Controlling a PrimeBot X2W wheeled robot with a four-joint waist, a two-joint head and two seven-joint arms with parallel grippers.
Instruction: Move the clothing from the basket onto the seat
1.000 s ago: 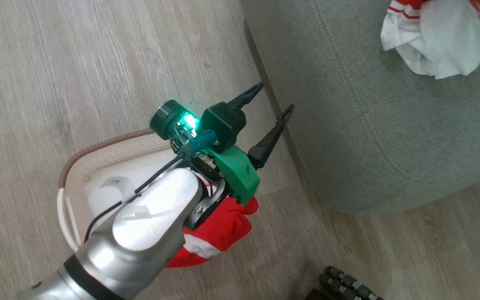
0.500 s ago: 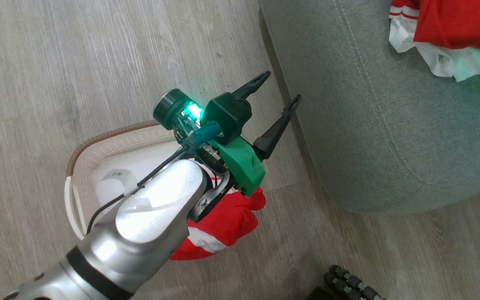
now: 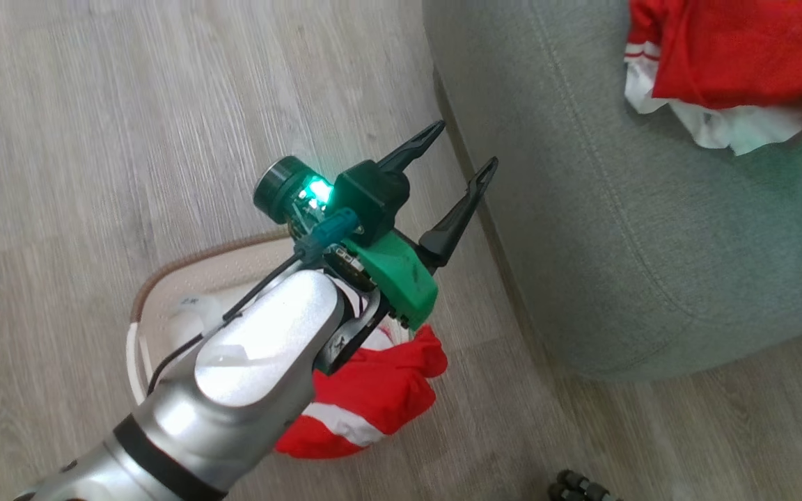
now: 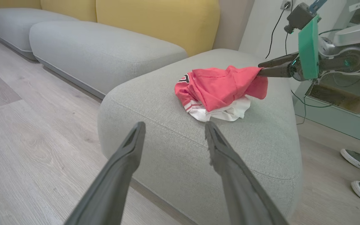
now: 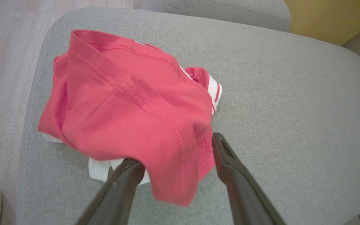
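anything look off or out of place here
One red garment spills over the basket edge toward the floor. On the seat, the other clothing lies crumpled, a fold draped over one right gripper finger.

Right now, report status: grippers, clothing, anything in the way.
Left gripper open, empty; left arm over basket. Right gripper open at seat, red garment draped over one finger. Second red garment at basket, under left arm. No obstruction seen.

Seat point(image 3: 617, 209): grey-green fabric, stitched seam line.
Garment on the seat point(image 5: 130, 109): bright red, white trim, red-and-white striped cuff.
Garment beside the seat point(image 3: 366, 403): red, white stripe.
Basket point(image 3: 213, 271): cream, perforated, brown rim.
Floor point(image 3: 129, 139): pale grey wood grain.
Cushions behind the seat point(image 4: 155, 25): yellow.
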